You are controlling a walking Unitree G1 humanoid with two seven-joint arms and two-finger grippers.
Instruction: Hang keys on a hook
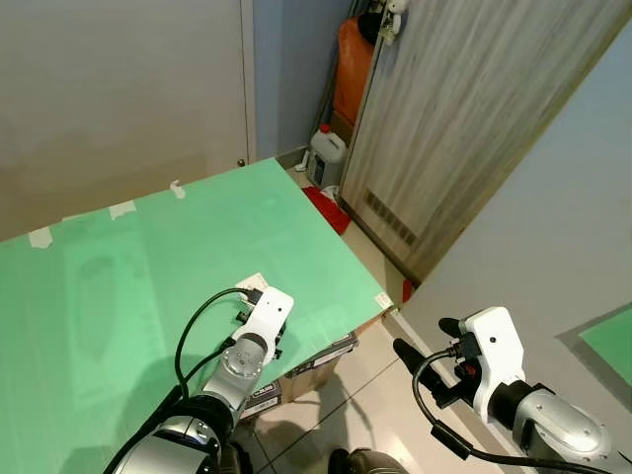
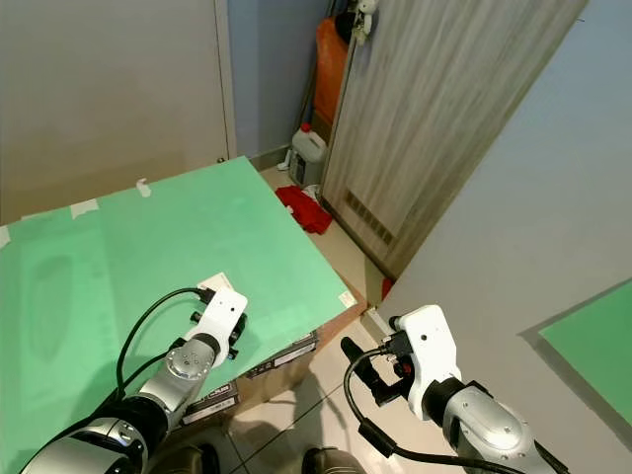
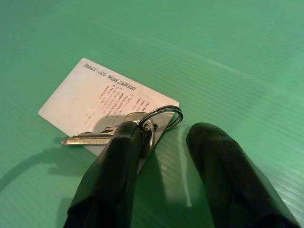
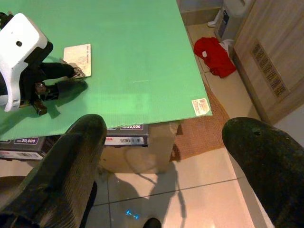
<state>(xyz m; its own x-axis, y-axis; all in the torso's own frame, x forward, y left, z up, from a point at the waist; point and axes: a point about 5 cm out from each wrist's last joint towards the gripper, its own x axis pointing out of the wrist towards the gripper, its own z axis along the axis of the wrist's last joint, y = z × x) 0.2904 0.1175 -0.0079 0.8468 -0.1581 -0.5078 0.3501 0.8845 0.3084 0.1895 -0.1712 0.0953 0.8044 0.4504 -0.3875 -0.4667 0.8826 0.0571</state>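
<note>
Straddling half-hidden keys (image 3: 142, 124): left gripper (image 3: 164, 135).

Green board (image 1: 148, 267) over boxes on pale tiled floor (image 4: 190, 185) — wood-grain door (image 1: 464, 118), perhaps a closet, beyond.

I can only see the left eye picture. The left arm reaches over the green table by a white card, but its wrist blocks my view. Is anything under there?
Observer: Yes. The left wrist view shows a key on a metal ring, lying partly on the card.
Operator: Has the arm grabbed it?
Observer: No. The left tool is open, with one finger at the ring and the other on the bare table.
Operator: Is the card blank?
Observer: No, it carries small printed lines and a row of numbers.
</note>
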